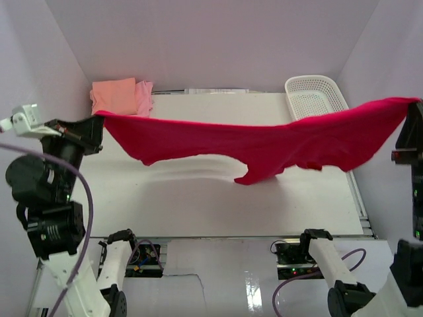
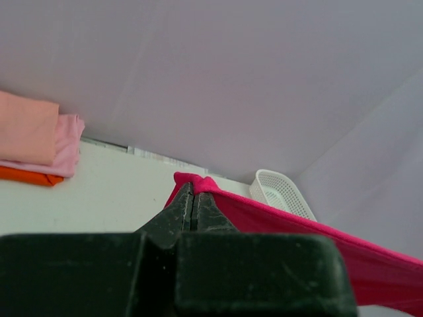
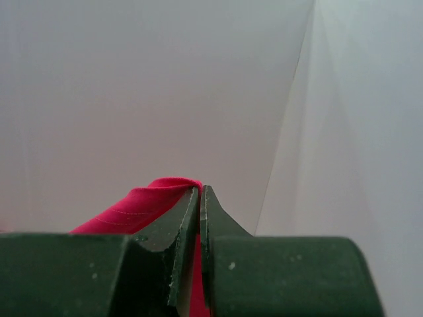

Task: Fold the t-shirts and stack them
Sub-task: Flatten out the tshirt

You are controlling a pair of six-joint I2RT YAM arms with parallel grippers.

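crimson t-shirt (image 1: 264, 142) spanning table (image 1: 198, 205), basket (image 1: 316, 92) far right

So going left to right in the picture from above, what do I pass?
The left pincer → pile of folded t-shirts → white basket → right pincer. The red t-shirt hangs stretched between both pincers, so it spans nearly the whole way.
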